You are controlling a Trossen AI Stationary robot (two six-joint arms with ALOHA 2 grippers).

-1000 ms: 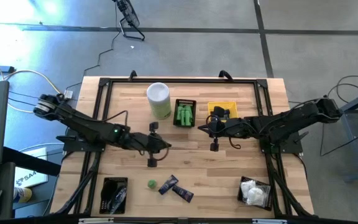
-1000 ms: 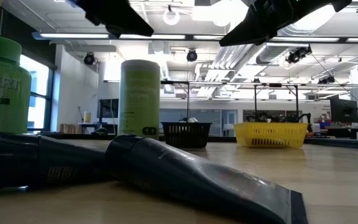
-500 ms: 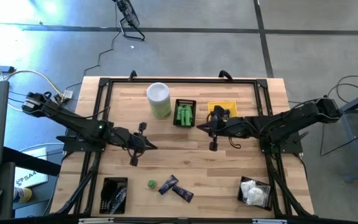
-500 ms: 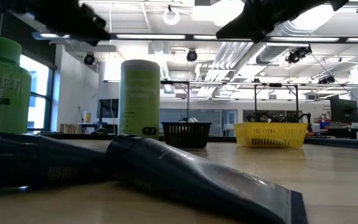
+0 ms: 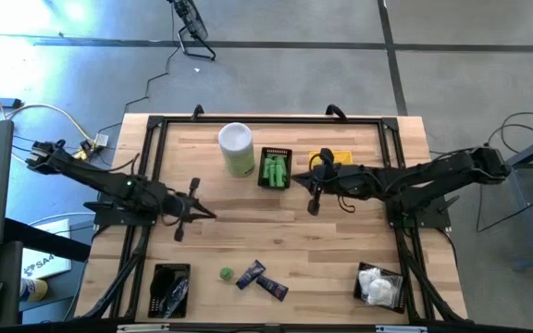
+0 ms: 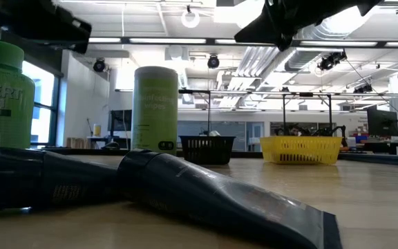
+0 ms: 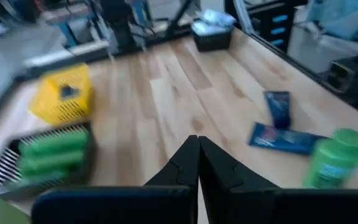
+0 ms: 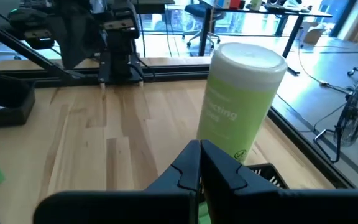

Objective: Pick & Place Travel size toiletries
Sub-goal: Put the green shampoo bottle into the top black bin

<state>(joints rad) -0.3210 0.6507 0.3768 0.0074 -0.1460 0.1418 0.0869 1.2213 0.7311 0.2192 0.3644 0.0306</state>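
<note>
Two navy tubes (image 5: 262,277) and a small green bottle (image 5: 225,274) lay loose at lower centre. The left gripper (image 5: 178,232), left of centre, and the right gripper (image 5: 314,205), near the yellow basket (image 5: 345,155), were both closed, empty. Between picks, likely; next needs opening over a tube.

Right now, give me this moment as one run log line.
left gripper: shut, empty, over left table | right gripper: shut, empty, beside black basket | navy tubes, green bottle: loose at front edge
</note>
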